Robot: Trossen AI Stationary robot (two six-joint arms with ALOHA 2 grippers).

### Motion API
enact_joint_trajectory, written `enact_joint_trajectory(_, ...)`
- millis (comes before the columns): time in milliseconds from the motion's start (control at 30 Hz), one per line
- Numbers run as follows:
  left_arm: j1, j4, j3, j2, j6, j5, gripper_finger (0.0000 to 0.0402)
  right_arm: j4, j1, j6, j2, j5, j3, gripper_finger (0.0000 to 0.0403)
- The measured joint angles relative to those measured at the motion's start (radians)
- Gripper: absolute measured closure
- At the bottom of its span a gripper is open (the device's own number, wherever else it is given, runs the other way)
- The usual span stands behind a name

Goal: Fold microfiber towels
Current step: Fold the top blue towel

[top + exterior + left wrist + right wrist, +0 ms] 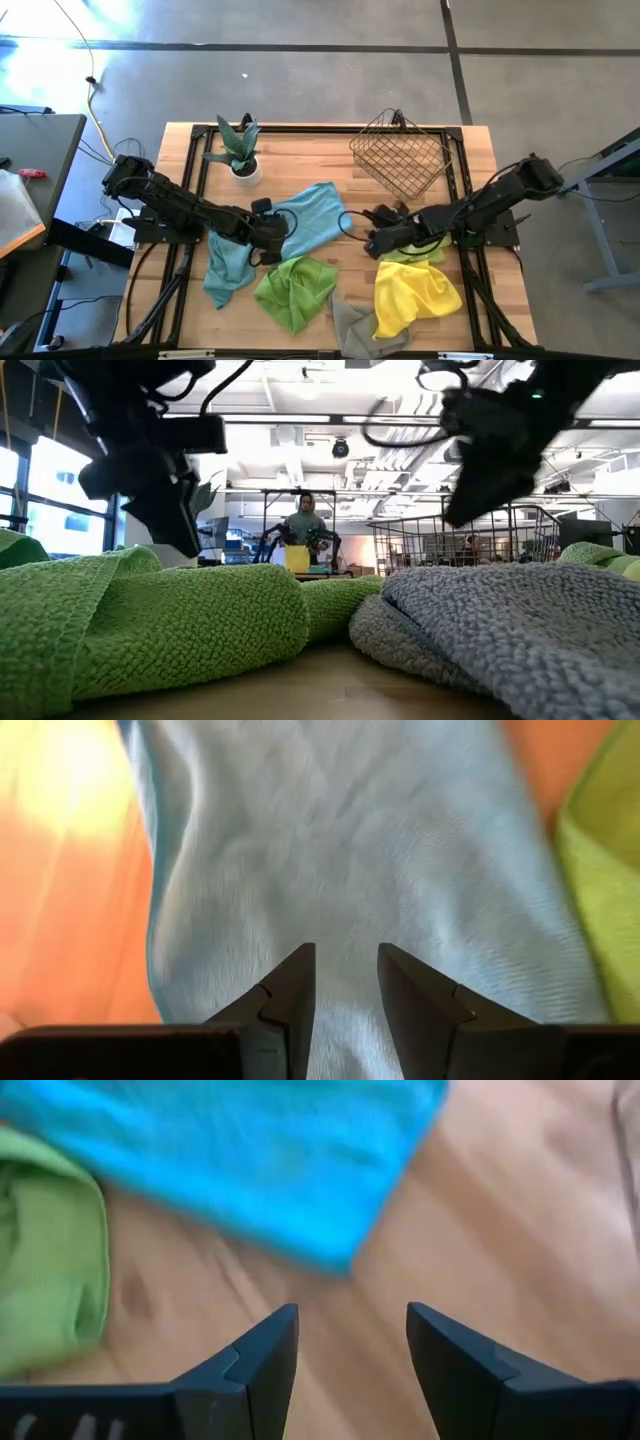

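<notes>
With both the left end effector (342,982) and right end effector (350,1342) parted and empty, the teal towel (310,218) could be bunched if pinched mid-cloth instead of by an edge.

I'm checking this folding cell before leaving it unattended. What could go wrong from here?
1. The towels lie crumpled and touching: the teal towel meets the green towel, so the left gripper, open over teal cloth, might drag a neighbour along.
2. The right gripper is open over bare table, so closing here may catch nothing.
3. The potted plant and wire basket stand near the arms; a wide sweep might knock them.
</notes>
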Motion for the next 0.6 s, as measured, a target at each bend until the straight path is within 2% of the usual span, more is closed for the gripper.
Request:
enact_joint_trajectory(100,0.0,0.004,-0.033,0.0,-0.082,-0.003,0.03,0.154,-0.037,-0.125,0.05,0.043,0.0,0.0222)
enact_joint_trajectory(267,0.0,0.023,-0.102,0.0,-0.217,-0.003,0.03,0.381,-0.118,-0.279,0.18,0.014,0.0,0.0222)
enact_joint_trajectory(467,0.0,0.042,-0.173,-0.004,-0.312,0.027,0.03,0.613,-0.216,-0.337,0.343,-0.111,0.0,0.0222)
enact_joint_trajectory(600,-0.01,0.043,-0.185,-0.005,-0.359,0.045,0.03,0.664,-0.252,-0.338,0.414,-0.191,0.001,0.0222)
